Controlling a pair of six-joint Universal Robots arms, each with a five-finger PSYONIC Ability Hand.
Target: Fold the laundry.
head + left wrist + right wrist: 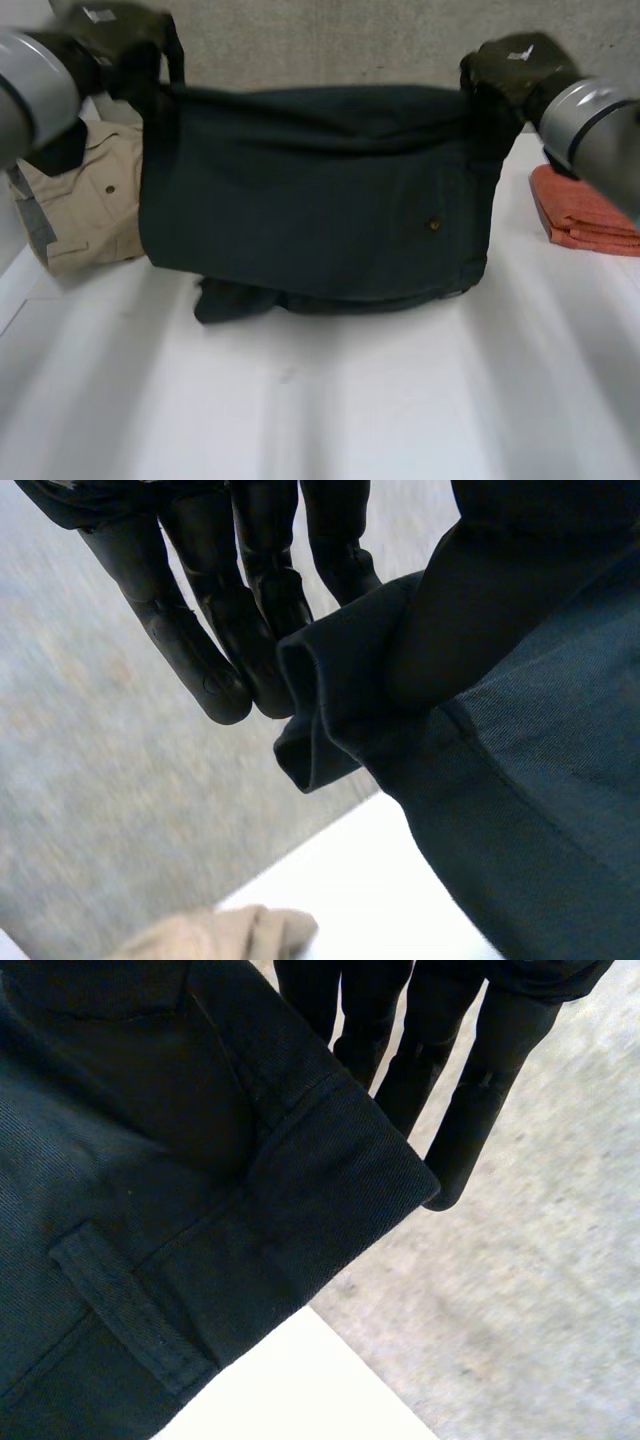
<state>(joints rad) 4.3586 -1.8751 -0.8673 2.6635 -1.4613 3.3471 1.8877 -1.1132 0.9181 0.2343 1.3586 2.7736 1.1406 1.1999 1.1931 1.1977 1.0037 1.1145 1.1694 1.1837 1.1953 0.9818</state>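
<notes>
Left hand (120,40) and right hand (515,62) pinch top corners of dark garment (320,200), held up, lower edge above table (350,400). Thumbs in front of cloth. Right wrist view adds belt loop (130,1305). Beige garment (90,200) at 9 o'clock, part covered.

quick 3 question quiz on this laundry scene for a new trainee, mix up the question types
1. True or false: the dark trousers lie spread flat on the table.
2. Where do the left hand and the right hand grip the trousers? A) the bottom edge B) the top corners C) the middle
3. Fill in: the folded orange cloth lies on the robot's ____ side.
Key: 1 false, they are held up. 2 B. 3 right.
</notes>
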